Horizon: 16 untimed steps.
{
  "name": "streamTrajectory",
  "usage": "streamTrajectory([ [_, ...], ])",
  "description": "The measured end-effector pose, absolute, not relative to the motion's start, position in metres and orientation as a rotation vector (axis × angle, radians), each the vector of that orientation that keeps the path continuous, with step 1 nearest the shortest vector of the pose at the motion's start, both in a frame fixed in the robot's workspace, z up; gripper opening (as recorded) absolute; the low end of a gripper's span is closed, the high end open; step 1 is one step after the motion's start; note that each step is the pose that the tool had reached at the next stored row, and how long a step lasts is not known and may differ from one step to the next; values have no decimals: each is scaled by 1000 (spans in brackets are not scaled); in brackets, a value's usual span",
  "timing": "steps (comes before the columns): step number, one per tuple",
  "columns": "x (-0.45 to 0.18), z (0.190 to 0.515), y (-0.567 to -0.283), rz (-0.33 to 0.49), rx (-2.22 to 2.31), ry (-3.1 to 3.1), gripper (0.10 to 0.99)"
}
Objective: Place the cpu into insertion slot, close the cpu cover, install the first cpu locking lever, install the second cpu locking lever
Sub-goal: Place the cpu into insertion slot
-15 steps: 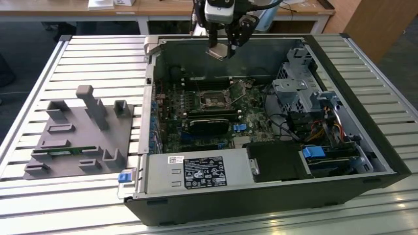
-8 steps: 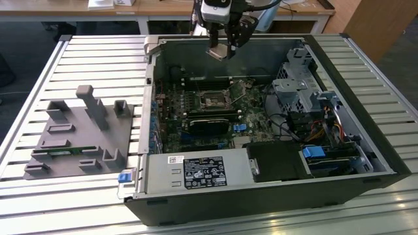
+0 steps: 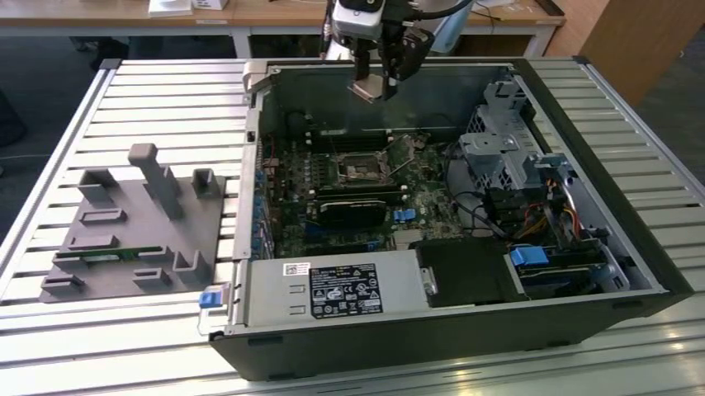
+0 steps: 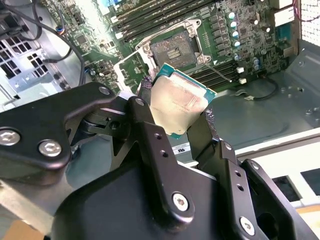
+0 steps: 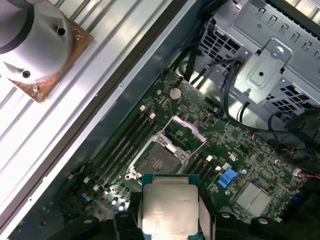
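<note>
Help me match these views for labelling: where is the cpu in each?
Exterior view: the cpu in the gripper, over the case's far end.
Second wrist view: the cpu clamped in the gripper, socket beyond it.
First wrist view: the cpu close before the socket.
Shared landmark: the open socket.

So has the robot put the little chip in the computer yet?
Not yet. Nothing looks finished. The gripper holds the cpu in the air above the open computer case. The socket is empty and the cpu cover stands open, so placing, closing and both levers are left.
</note>
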State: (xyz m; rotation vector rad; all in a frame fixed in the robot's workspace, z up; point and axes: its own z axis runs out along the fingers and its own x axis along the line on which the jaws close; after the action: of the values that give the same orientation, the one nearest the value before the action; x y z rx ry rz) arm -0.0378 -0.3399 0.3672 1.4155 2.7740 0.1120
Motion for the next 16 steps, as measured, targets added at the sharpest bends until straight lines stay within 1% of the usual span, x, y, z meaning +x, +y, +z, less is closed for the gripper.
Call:
streamTrajectory([
  [16,-38,366,-340,106,1598,2666,533],
])
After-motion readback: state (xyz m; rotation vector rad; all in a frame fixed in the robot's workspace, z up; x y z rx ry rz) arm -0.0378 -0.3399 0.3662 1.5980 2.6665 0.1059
